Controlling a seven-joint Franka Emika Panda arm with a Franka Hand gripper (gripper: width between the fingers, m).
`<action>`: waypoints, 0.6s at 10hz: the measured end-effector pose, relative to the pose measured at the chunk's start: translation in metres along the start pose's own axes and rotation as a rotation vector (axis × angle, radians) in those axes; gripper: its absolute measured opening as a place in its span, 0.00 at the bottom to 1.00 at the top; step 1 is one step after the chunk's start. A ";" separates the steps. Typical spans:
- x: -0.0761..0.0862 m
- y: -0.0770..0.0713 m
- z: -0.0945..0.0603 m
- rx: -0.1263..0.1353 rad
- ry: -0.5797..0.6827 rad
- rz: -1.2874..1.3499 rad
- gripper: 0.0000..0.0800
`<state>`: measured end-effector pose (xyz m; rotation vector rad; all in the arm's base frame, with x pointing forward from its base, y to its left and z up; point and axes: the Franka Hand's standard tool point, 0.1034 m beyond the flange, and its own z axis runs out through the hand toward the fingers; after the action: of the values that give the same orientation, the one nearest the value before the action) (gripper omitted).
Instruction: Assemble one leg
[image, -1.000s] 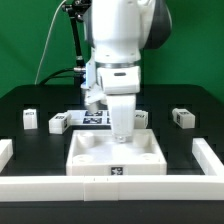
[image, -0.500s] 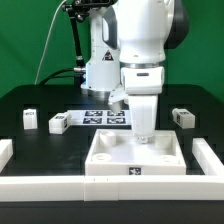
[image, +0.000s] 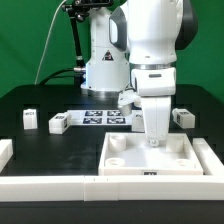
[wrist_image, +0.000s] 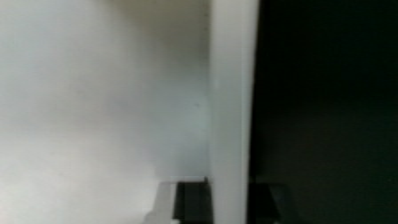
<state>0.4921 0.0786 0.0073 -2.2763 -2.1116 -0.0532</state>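
Observation:
My gripper is shut on the far rim of the large white square panel, which lies flat at the front of the table toward the exterior view's right. In the wrist view the dark fingertips straddle the panel's thin edge, with white panel surface on one side and black table on the other. Four small white legs with marker tags lie apart from the gripper: two at the exterior view's left and two toward the right.
The marker board lies behind the panel, near the robot base. A low white rail runs along the front edge, with short rail pieces at the left and right; the panel sits close to the right one.
My gripper has slid toward the exterior view's right, and the white panel has moved with it from the table's middle to the right side.

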 end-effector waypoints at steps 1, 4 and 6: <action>0.001 0.003 0.000 -0.003 0.002 0.000 0.07; 0.007 0.009 0.000 0.006 0.002 -0.016 0.07; 0.005 0.011 0.000 0.008 0.002 -0.048 0.07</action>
<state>0.5031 0.0827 0.0074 -2.2205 -2.1615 -0.0478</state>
